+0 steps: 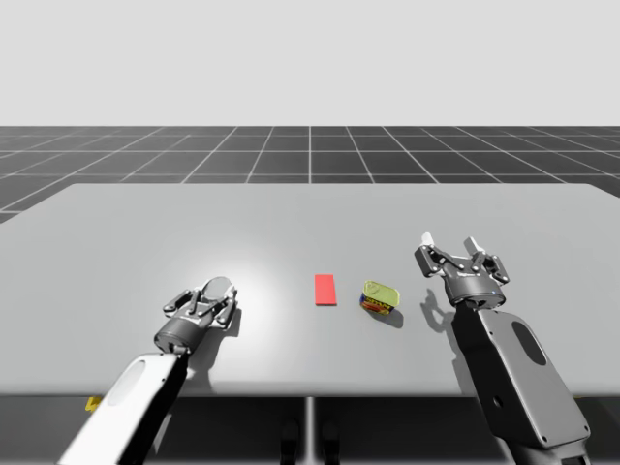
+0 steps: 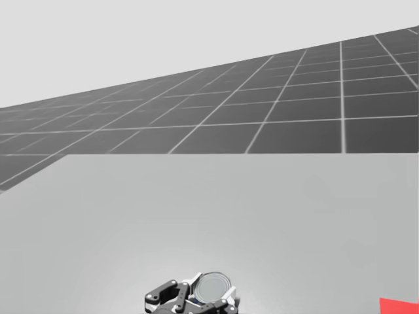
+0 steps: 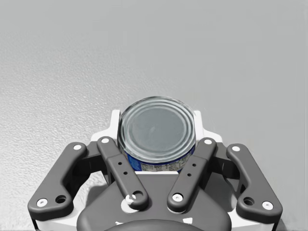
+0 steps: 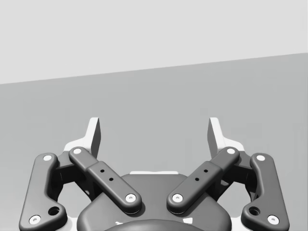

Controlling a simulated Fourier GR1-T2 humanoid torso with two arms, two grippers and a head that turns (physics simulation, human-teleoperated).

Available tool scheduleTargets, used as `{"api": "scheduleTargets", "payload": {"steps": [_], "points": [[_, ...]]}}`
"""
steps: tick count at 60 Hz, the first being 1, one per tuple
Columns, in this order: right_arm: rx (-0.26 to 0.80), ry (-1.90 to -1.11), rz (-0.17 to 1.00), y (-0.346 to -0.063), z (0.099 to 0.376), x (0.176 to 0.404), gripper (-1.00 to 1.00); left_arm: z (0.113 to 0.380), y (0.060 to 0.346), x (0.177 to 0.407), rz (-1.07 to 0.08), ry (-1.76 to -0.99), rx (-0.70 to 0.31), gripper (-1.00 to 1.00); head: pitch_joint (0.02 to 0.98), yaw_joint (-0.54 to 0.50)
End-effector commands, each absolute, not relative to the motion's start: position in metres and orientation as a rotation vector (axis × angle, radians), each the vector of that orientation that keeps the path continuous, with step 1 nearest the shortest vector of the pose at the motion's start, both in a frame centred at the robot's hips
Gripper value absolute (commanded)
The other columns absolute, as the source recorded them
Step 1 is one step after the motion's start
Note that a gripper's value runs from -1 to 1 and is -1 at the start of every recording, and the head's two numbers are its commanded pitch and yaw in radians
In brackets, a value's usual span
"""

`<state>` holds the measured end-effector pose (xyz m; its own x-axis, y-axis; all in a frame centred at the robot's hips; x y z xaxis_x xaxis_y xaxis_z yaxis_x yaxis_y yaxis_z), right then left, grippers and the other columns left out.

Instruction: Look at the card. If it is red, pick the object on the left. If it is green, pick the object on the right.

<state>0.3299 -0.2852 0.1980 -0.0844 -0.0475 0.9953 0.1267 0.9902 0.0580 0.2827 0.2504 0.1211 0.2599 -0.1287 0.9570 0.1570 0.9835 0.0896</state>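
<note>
High view first: a flat red rectangular card (image 1: 325,290) is seen lying on the plain grey counter (image 1: 116,242), roughly mid-counter. A squat tin with a yellow-green top (image 1: 381,297) is parked just right of the card, not touching it. Well left of the card, the left pincer (image 1: 211,296) is clamped around a round silver metal can (image 1: 221,287), with a finger pressed on each side. Well right of the card, out past the tin, the right pincer (image 1: 449,242) is spread wide with nothing in it. A dark gridded floor (image 1: 310,155) can be made out beyond the counter.

Head view: the left pincer (image 2: 196,296) and the can (image 2: 213,286) are caught well left of a corner of the card (image 2: 400,305), the can's shiny lid facing up.

Left wrist view: the can (image 3: 156,137) is gripped between the white fingertips (image 3: 114,120), both touching its wall. Its ribbed lid is turned to the camera, and a blue and white label strip is seen under the rim. Whether the can is off the counter can't really be told.

Right wrist view: the right pincer (image 4: 154,130) is gaping, its fingers (image 4: 94,132) set far apart, with grey counter (image 4: 154,96) seen between and ahead of them.
</note>
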Motion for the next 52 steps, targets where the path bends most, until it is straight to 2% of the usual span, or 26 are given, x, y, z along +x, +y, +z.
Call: {"api": "scheduleTargets", "payload": {"steps": [1,23,36,51,52], "points": [[-0.06,-1.649,-0.144,-0.286,0.198,0.33,-1.0,0.122,0.241,0.275,-0.292,-1.259,-0.114,1.0,0.455,0.41],[-0.064,-1.655,-0.145,-0.287,0.198,0.331,-1.0,0.203,0.251,0.281,-0.316,-1.412,-0.074,1.0,0.453,0.41],[-0.068,-1.66,-0.142,-0.287,0.198,0.331,-1.0,0.245,0.255,0.283,-0.339,-1.501,-0.012,1.0,0.448,0.41],[-0.071,-1.66,-0.137,-0.286,0.197,0.331,-1.0,0.321,0.253,0.275,-0.384,-1.669,0.06,1.0,0.446,0.42],[-0.07,-1.66,-0.137,-0.286,0.197,0.331,-1.0,0.332,0.252,0.274,-0.387,-1.697,0.067,1.0,0.445,0.42]]}}
